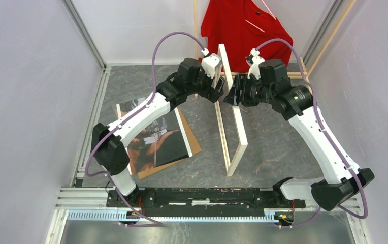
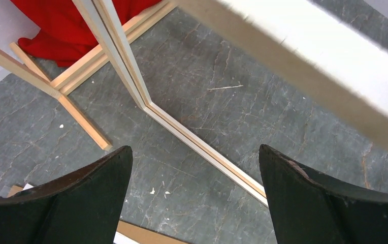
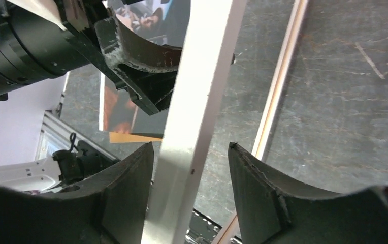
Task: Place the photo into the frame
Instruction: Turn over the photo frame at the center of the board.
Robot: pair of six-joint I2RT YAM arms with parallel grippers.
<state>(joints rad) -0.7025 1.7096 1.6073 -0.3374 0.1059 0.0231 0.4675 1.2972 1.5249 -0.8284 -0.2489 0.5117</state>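
Observation:
The frame (image 1: pixel 238 122) stands on its long edge in the middle of the table, tilted. Its white upper rail (image 3: pixel 202 76) runs between the fingers of my right gripper (image 3: pixel 190 145), close against the left finger, with a gap to the right one. My left gripper (image 1: pixel 216 93) is on the rail's other side, wide open (image 2: pixel 194 147) with nothing between its fingers; the rail (image 2: pixel 309 66) passes just past its tips. The photo (image 1: pixel 156 140) lies face up on the table to the left, partly under the left arm.
A brown backing board (image 1: pixel 194 145) lies under the photo. A wooden clothes rack with a red shirt (image 1: pixel 243 25) stands at the back, its base bars (image 2: pixel 80 117) on the table. Walls close in on both sides.

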